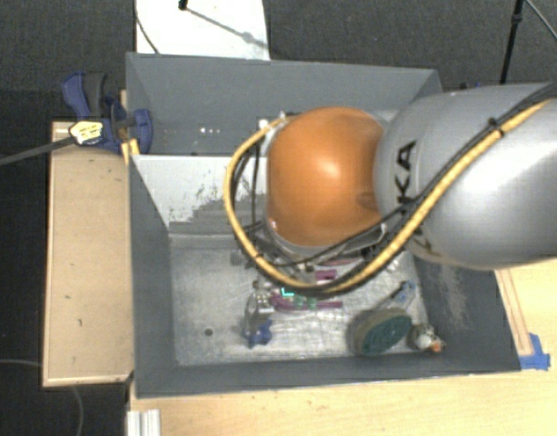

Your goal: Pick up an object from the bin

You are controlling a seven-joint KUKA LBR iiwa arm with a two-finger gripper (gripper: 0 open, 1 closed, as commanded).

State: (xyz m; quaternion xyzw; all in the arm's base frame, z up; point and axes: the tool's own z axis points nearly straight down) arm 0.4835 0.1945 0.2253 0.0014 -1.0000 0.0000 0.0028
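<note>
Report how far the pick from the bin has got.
Done: the claw sits low in the bin, just above a small blue thing beside pink pieces. In hand: nothing visibly gripped. Left: grasp and lift; the dark green disc lies apart, toward the view's right.

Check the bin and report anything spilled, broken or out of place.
Nothing stands out. The dark green disc, the small blue piece and the purple thing all lie loose on the floor of the bin, towards its front wall. Nothing looks visibly broken.
</note>
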